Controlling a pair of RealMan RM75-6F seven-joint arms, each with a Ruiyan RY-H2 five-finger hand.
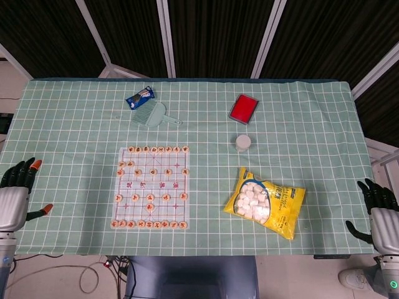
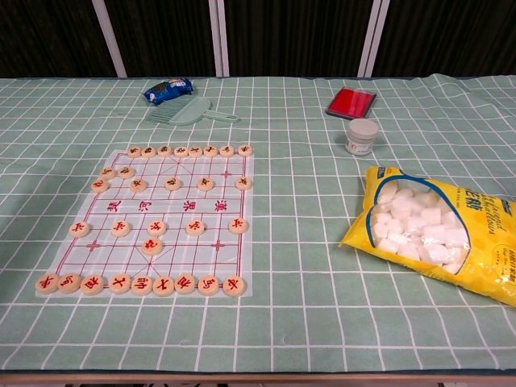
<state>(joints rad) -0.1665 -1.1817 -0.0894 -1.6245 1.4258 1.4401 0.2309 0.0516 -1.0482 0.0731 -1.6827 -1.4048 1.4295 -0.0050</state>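
Observation:
My left hand (image 1: pixel 15 196) hovers at the table's front-left edge, fingers spread, holding nothing. At the front-right edge my right hand (image 1: pixel 380 210) is likewise open and empty. Neither hand shows in the chest view. A Chinese chess board (image 1: pixel 151 187) (image 2: pixel 165 216) with several round wooden pieces lies left of centre. A yellow bag of white candies (image 1: pixel 265 201) (image 2: pixel 435 230) lies right of centre, nearest my right hand.
A small white jar (image 1: pixel 243 142) (image 2: pixel 361 135) stands behind the bag, a red flat box (image 1: pixel 243 107) (image 2: pixel 351 101) beyond it. A pale green dustpan-like scoop (image 1: pixel 151 114) (image 2: pixel 185 114) and a blue snack packet (image 1: pixel 139 96) (image 2: pixel 168 89) lie at back left on the green checked tablecloth (image 1: pixel 299 131).

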